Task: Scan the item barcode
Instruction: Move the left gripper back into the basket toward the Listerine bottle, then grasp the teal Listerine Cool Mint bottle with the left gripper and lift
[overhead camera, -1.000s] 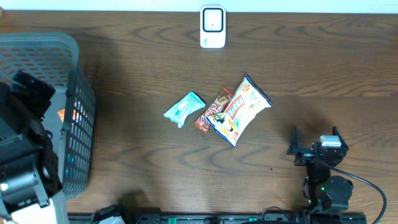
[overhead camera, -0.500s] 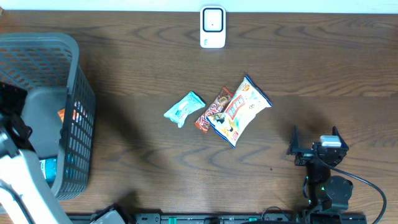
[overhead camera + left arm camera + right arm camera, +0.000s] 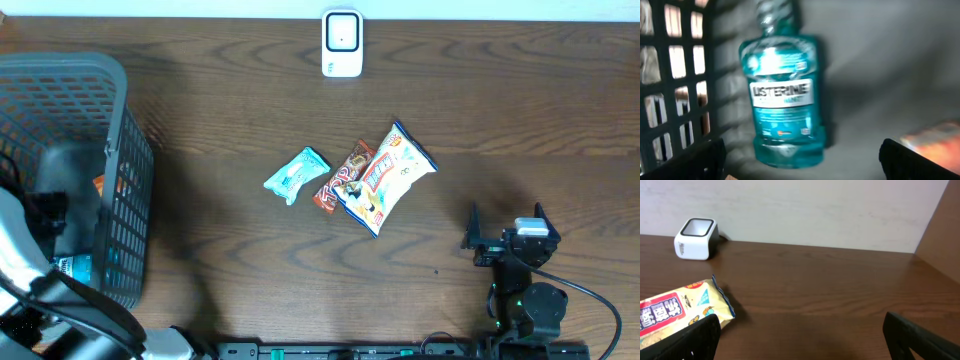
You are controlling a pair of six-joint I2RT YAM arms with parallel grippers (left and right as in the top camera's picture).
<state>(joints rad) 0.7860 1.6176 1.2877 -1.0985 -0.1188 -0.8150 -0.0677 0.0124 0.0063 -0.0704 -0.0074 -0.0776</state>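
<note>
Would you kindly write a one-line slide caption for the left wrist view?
Open left hand over a teal mouthwash bottle lying in the grey basket, an orange pack beside it.

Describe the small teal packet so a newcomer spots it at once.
From the white scanner at the far edge of the wooden table, look mid-table, where three snack packets lie. The teal packet is the leftmost: the smallest, and the only blue-green one beside a brown bar and a white bag.

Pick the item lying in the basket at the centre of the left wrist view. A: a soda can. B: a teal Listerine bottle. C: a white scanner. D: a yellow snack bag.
B: the left wrist view shows a teal Listerine bottle lying on the grey floor of the basket.
</note>
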